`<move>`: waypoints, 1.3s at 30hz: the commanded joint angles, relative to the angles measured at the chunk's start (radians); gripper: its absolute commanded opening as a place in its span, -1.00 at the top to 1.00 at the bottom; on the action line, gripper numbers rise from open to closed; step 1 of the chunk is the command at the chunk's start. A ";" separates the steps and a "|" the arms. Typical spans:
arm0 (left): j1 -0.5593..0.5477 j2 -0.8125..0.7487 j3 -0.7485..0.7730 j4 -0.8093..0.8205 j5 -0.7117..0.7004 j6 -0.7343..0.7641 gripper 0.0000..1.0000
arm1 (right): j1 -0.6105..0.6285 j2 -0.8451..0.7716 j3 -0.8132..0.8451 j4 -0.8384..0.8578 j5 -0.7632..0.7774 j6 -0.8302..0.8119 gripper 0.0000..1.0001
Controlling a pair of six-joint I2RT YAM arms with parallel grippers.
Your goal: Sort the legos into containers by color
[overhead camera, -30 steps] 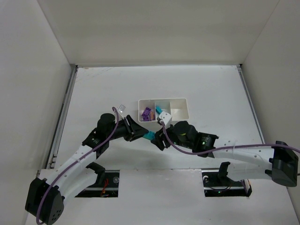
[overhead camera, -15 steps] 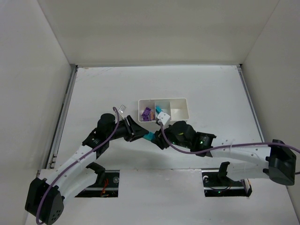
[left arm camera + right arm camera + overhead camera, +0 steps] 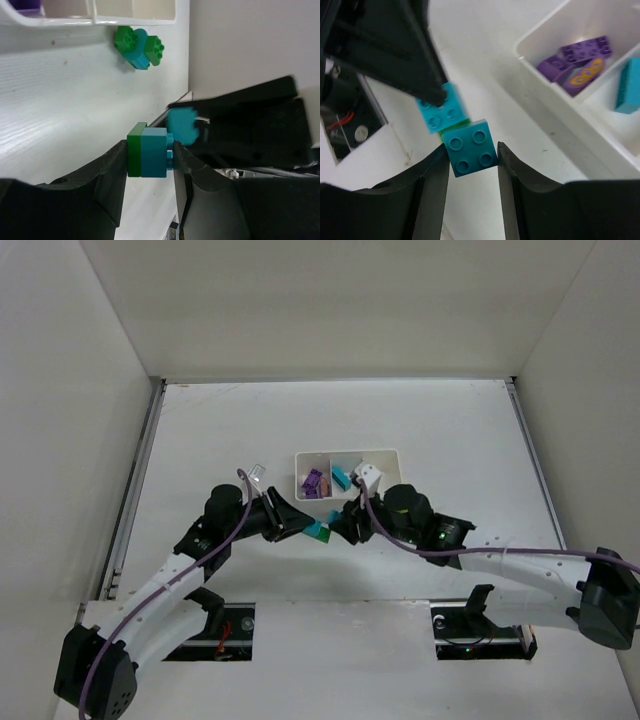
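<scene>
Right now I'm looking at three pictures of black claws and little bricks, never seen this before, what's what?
These are two robot arms at a white table. One picture looks down from above; the other two come from a camera on each wrist. The left end effector grips a green and cyan stack. The right end effector grips one cyan brick right beside that stack. A white tray holds purple bricks in one compartment and a cyan block in the next. A loose green and cyan clump lies beside the tray.
</scene>
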 commanded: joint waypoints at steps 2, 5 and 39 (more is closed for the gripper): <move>0.026 -0.044 -0.042 -0.023 -0.025 0.045 0.78 | -0.096 -0.064 -0.018 0.121 -0.029 0.111 0.35; 0.041 -0.050 -0.039 -0.023 -0.016 0.041 0.78 | -0.159 -0.069 -0.028 0.153 -0.044 0.166 0.34; -0.080 0.151 0.066 0.236 0.113 -0.040 0.73 | -0.115 -0.205 -0.077 0.127 -0.064 0.190 -0.36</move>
